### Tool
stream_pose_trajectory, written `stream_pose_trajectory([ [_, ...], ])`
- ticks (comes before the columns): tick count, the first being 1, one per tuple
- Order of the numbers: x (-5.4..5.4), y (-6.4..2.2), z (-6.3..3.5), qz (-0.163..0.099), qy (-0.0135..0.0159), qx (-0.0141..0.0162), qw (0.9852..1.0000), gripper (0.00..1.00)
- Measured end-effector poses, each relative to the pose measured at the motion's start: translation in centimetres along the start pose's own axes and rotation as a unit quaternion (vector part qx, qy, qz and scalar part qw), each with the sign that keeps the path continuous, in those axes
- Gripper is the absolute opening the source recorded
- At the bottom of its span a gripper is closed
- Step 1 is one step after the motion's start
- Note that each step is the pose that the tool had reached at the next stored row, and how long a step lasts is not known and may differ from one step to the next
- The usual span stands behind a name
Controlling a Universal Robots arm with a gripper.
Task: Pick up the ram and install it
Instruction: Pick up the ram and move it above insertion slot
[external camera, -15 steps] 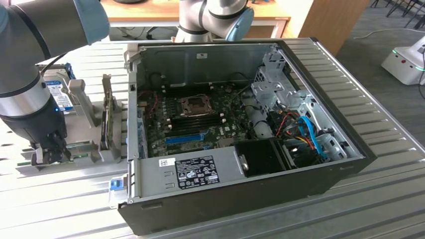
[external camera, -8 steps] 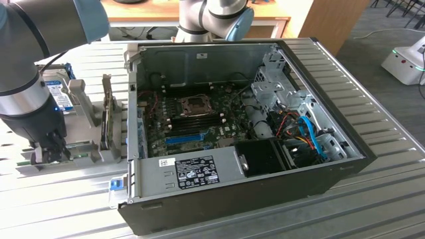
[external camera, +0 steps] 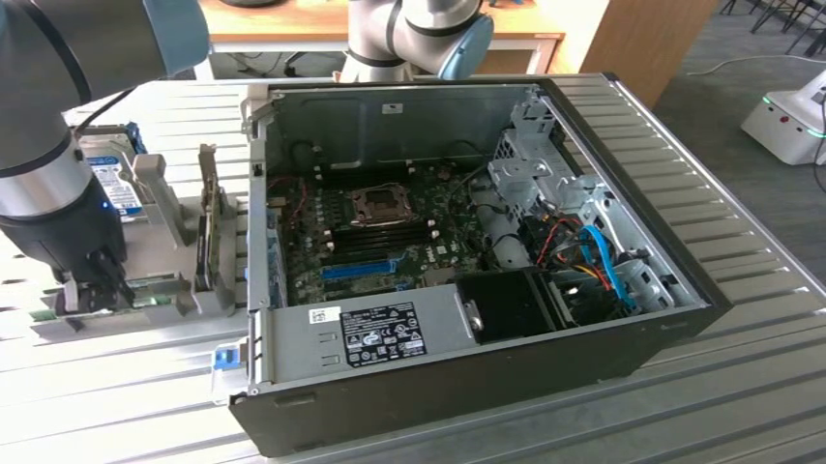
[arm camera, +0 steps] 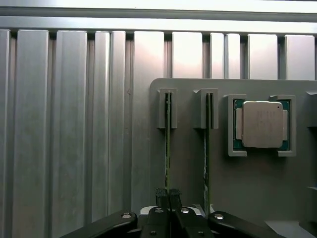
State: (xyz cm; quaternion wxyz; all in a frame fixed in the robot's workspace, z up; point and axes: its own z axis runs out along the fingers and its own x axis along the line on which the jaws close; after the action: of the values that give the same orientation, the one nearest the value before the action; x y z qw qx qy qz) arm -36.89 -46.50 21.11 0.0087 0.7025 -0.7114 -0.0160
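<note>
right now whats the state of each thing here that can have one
ram: on edge in a slot of the holder, middle gripped, not lifted
jaws: shut on the ram
second ram stick: on edge in the next slot, untouched
processor: seated in its holder pocket
computer case: side open, board exposed
hard drive: standing upright beside the case

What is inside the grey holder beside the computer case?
The ram, clamped by the pincer, a second stick alongside, both on edge in slots, and a processor. The pincer covers the ram's middle.
</note>
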Motion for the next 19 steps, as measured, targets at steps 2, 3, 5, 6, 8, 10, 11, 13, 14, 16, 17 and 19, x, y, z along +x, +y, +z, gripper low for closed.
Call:
stream_pose_trajectory([
  [2,0.0,0.01,-0.28,0.000,0.0000,0.0000,1.0000,0.12],
  [3,0.0,0.02,-0.44,0.000,0.0000,0.0000,1.0000,0.12],
  [5,0.0,0.03,-0.79,0.000,0.0000,0.0001,1.0000,0.12],
  [6,0.0,0.03,-0.98,0.000,0.0000,0.0000,1.0000,0.12],
  [8,0.0,0.04,-1.40,0.000,0.0001,0.0000,1.0000,0.12],
  [10,0.0,0.04,-1.82,0.000,0.0000,0.0000,1.0000,0.12],
  [11,0.0,0.05,-2.04,0.000,0.0000,0.0000,1.0000,0.12],
  [13,0.0,0.05,-2.48,0.000,0.0000,0.0000,1.0000,0.12],
  [14,0.0,0.05,-2.73,0.000,0.0000,0.0000,1.0000,0.12],
  [16,0.0,0.05,-3.23,0.000,0.0000,0.0000,1.0000,0.12],
  [17,0.0,0.06,-3.47,0.000,0.0000,0.0000,1.0000,0.12],
  [19,0.0,0.06,-3.98,0.000,0.0000,0.0000,1.0000,0.12],
])
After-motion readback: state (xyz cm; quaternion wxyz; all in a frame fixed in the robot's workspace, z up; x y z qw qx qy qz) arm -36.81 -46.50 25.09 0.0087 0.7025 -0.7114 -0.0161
